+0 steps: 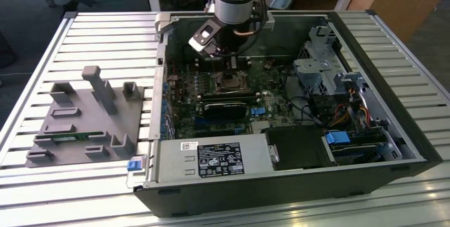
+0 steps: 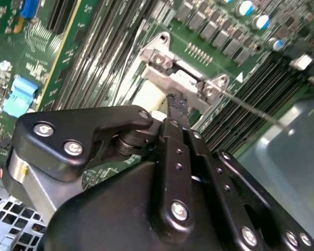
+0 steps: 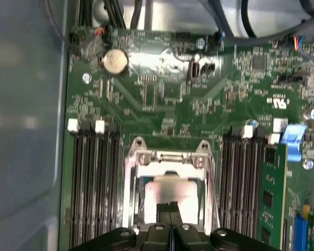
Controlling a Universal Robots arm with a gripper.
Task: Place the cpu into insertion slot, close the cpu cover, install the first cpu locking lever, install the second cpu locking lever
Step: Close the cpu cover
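Note:
In the first wrist view the cpu (image 3: 186,192) lies in the insertion slot with its dull silver top showing through the window of the cpu cover (image 3: 170,158), which lies flat around it. My gripper (image 3: 170,206) is shut, its tips together over the hinge-side edge of the cover with nothing between them. The second wrist view shows the shut gripper (image 2: 175,102) next to the cover's hinge plate (image 2: 186,81). A thin locking lever rod (image 2: 256,112) sticks out from that hinge side. In the exterior view the gripper (image 1: 226,63) hangs over the insertion slot (image 1: 228,82) inside the open computer case.
Rows of black memory slots (image 3: 94,183) flank the socket, with a green card (image 3: 272,193) beyond them. A smooth, dark card stands upright in front of the socket. The power supply (image 1: 211,161), drive cage (image 1: 323,63) and case walls hem in the board. A grey fixture (image 1: 88,116) lies outside on the table.

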